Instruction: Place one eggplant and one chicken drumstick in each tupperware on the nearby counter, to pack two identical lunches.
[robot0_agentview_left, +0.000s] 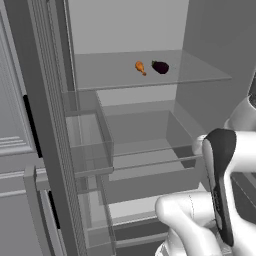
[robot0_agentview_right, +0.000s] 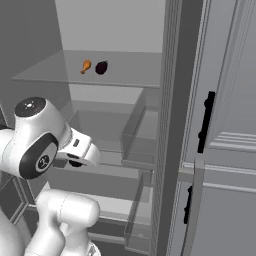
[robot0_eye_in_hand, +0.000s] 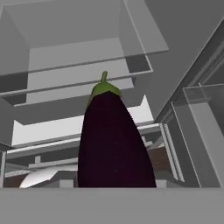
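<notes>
Judging by the hand view, the claw grips an eggplant (robot0_eye_in_hand: 114, 140) that rises lengthwise from between the finger tips, green cap up and stalk away from the camera; the finger tips show at either side of its lower end, and the grip is inferred from how close and centred it sits. That makes this a carrying step early in the packing: one eggplant is in hand, and nothing in these pictures shows either tupperware or the counter, so how much is already packed cannot be told. Still waiting in the open fridge (robot0_agentview_left: 150, 30) are a second eggplant (robot0_agentview_left: 160, 67) and a drumstick (robot0_agentview_left: 141, 67), lying just beside each other near the middle of the upper glass shelf (robot0_agentview_left: 200, 75), the drumstick on the left as seen from the left base camera. At least those two items remain to be fetched after this one is set down. Around the arm, clear drawers (robot0_agentview_left: 145, 135) and lower shelves sit below the upper shelf, and the door bins (robot0_agentview_right: 135, 135) jut out on the opened doors at either side. The arm is folded low in front of the fridge, so the shelf edges, drawer fronts and door bins are what it must clear while backing out.
</notes>
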